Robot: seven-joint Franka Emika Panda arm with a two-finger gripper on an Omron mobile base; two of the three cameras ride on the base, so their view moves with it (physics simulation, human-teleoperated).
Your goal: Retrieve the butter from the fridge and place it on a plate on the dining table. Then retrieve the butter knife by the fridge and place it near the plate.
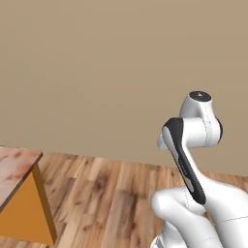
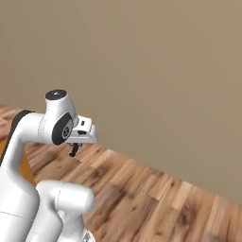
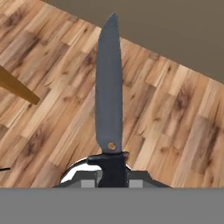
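The gripper (image 3: 112, 175) is clamped tight on the handle of the butter knife (image 3: 109, 92) — dark blade running straight out ahead of the fingertips, along the hand's own axis — above wood floor, the orange-sided counter (image 1: 19, 193) off to one side.

Both base views looked forward and down from behind the arm (image 1: 193, 160), left and right, sharing the wood floor (image 2: 156, 198) and far tan wall (image 1: 97, 63). Hand view looked along the knife (image 3: 109, 96), close, onto the floor.
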